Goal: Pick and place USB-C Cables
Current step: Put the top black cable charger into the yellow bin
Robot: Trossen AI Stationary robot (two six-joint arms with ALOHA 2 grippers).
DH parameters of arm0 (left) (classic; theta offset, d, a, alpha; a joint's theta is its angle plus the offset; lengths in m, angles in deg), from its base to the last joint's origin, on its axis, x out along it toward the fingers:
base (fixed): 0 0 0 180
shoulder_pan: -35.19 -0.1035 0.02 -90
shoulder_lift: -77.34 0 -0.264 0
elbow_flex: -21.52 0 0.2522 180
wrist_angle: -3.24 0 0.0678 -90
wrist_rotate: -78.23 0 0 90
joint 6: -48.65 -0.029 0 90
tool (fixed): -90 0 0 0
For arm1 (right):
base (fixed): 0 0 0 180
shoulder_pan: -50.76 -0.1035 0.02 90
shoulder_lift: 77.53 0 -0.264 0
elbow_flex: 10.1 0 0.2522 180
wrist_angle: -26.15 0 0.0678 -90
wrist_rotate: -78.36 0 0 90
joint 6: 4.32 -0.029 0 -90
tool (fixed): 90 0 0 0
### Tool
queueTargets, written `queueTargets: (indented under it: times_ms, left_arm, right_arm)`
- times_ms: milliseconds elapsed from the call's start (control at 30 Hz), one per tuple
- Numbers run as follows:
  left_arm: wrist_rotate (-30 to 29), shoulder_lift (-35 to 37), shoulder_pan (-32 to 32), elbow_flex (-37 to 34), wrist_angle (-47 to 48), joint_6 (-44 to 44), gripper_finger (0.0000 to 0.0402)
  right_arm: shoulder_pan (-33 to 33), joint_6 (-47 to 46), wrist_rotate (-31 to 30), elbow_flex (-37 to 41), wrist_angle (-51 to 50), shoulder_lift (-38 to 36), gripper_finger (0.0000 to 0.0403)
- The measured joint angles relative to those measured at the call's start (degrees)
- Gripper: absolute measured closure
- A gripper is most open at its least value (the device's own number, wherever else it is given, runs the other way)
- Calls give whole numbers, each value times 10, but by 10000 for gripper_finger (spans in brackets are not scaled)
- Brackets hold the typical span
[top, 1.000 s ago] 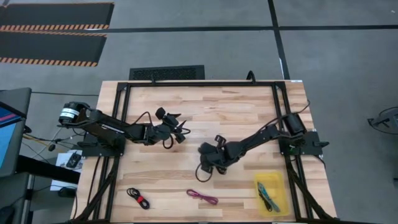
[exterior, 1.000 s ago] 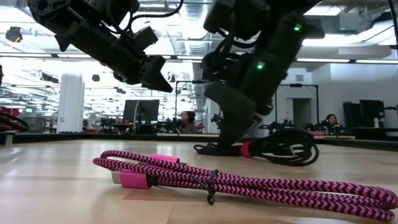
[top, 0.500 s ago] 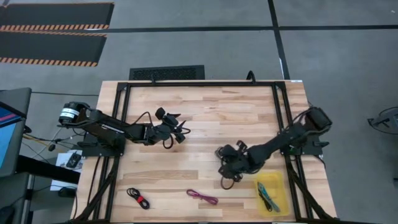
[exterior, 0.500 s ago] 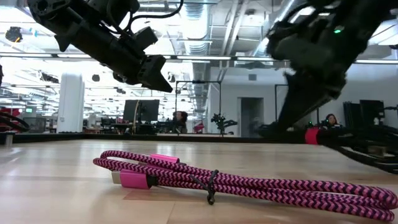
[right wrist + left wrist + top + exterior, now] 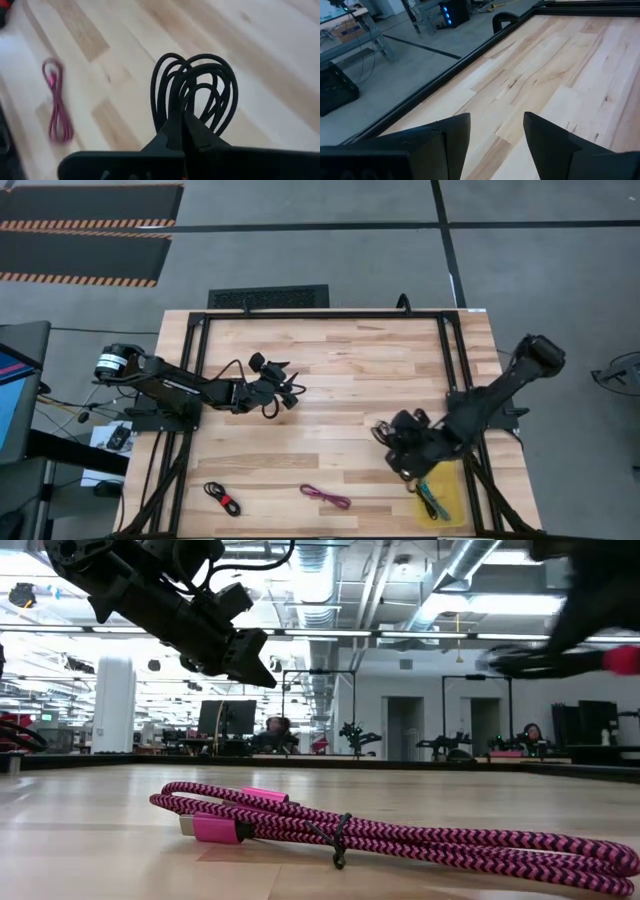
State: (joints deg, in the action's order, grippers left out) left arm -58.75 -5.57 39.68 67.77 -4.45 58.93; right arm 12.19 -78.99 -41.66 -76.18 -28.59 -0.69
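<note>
My right gripper point(image 5: 405, 466) is shut on a coiled black cable point(image 5: 195, 87) whose red band point(image 5: 620, 658) shows in the low view. It hangs in the air just left of the translucent yellow tray point(image 5: 448, 472), which holds a teal cable and a black one point(image 5: 430, 498). The magenta cable point(image 5: 326, 497) and the black-red cable point(image 5: 222, 498) lie flat near the table's near edge. My left gripper point(image 5: 291, 394) hovers open above the wood left of centre, over no cable point(image 5: 495, 135). My right gripper pinches the black coil between its two fingers at one end of the loops point(image 5: 181, 116). The rest of the coil fans out beyond the fingertips. The cable is lifted clear of the table.
A black frame rail point(image 5: 460, 380) runs along the table's sides. Bare wood lies between the two arms and along the far half of the table. The magenta cable point(image 5: 400, 835) fills the foreground of the low view.
My right gripper has carried the black cable from the table's middle toward the right near corner, up beside the yellow tray. The cable has gone from resting on the wood to being lifted clear. My left arm has kept still.
</note>
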Motion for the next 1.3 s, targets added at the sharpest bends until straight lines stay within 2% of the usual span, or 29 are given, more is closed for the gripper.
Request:
queueTargets:
  times_ms: [133, 367, 500, 767, 933, 1300]
  left_arm:
    - [0, 0, 0, 0, 1, 1, 226]
    - [0, 0, 0, 0, 0, 3, 226]
    - [0, 0, 0, 0, 1, 3, 226]
    - [0, 0, 0, 0, 7, 16, 226]
    - [0, 0, 0, 0, 6, 25, 226]
    - [0, 0, 0, 0, 6, 27, 226]
  right_arm:
    - [-50, -100, 29, 0, -79, -44, 399]
    - [-148, -243, 16, 0, -132, -100, 399]
    - [-204, -328, 22, 0, -136, -95, 399]
    - [-293, -502, 76, -1, -138, -49, 398]
    - [-311, -530, 76, -1, -130, -11, 398]
    - [-269, -524, 77, -1, -160, 16, 396]
